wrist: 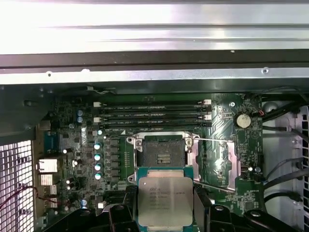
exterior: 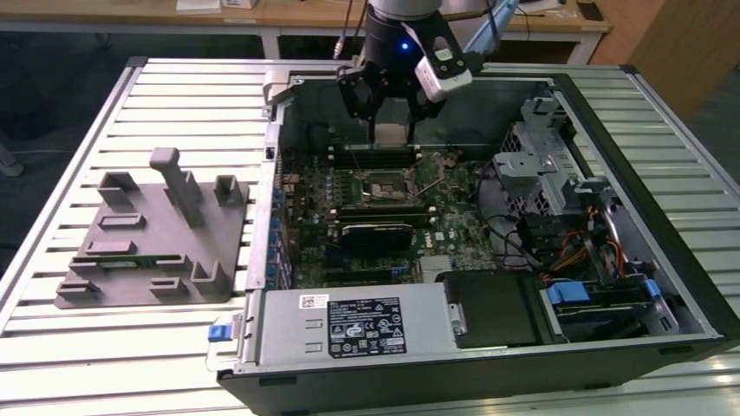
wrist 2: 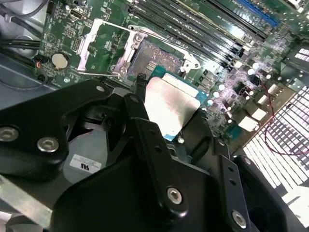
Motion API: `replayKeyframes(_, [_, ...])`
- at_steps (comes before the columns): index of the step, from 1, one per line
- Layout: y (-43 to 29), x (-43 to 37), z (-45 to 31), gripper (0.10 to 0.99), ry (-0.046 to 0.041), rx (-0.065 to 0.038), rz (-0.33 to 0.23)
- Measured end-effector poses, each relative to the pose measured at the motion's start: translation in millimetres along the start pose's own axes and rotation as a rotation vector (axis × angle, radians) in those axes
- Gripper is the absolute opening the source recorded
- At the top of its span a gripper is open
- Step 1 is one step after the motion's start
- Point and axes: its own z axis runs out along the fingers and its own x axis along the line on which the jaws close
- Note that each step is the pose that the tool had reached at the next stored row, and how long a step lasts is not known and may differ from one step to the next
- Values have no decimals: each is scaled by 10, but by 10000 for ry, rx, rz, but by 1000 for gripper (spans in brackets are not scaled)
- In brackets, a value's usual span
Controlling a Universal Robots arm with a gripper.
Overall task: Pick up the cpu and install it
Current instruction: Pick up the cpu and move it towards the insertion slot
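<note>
The cpu (exterior: 391,133) is a small square chip with a silver top plate, held between the black fingers (wrist: 129,205) of my gripper (exterior: 391,139), which is shut on it. In the exterior view it hangs above the green motherboard inside the open computer case (exterior: 647,217), just behind the socket (exterior: 376,186). In both wrist views the cpu (wrist: 165,198) (wrist 2: 171,106) sits apart from the bare socket (wrist: 164,154) (wrist 2: 154,58), close to one of its sides. The socket's metal load plate (wrist: 217,164) is swung open beside it.
Memory sticks (wrist: 152,116) run along the far side of the socket. A drive cage (exterior: 543,165), cables and a power supply (exterior: 347,325) fill the case. The grey plastic fixture tray (exterior: 151,234) stands on the slatted table at the exterior view's left.
</note>
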Motion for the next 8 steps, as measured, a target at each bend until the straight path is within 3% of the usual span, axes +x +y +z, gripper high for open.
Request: replayKeyframes(8, [-1, -3, 145, 545, 1, 4, 0])
